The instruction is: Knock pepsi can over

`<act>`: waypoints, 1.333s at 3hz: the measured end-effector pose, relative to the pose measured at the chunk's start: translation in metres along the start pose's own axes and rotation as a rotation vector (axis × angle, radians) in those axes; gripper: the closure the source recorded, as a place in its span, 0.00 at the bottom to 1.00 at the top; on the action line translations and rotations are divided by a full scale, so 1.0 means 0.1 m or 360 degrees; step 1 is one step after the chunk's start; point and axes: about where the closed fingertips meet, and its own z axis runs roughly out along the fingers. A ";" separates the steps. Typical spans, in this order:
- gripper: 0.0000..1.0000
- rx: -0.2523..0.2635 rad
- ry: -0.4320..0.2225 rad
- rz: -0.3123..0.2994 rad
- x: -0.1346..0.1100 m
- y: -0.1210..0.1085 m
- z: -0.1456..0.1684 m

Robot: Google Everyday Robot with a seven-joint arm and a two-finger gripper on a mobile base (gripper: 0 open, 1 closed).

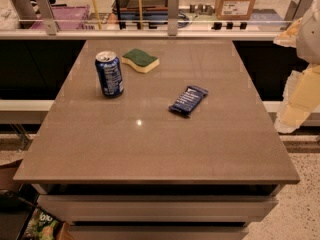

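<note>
Tool (292, 111) right of cylindrical pepsi can (109, 74)

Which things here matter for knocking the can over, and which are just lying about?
For the job: pepsi can, upright on the table; gripper, beyond the right edge, far from the can.
Just lying about: green-and-yellow sponge; dark-blue snack bar.

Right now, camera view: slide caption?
Pepsi can upright on table, sponge and snack bar nearby; gripper beyond table's right edge.
</note>
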 end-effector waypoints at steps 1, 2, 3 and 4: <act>0.00 0.0000 0.0000 0.0000 0.00 0.00 0.00; 0.00 0.0030 -0.0022 0.0010 -0.05 -0.03 -0.04; 0.00 0.0031 -0.0023 0.0010 -0.05 -0.03 -0.04; 0.00 0.0086 -0.0158 0.0107 -0.13 -0.11 -0.03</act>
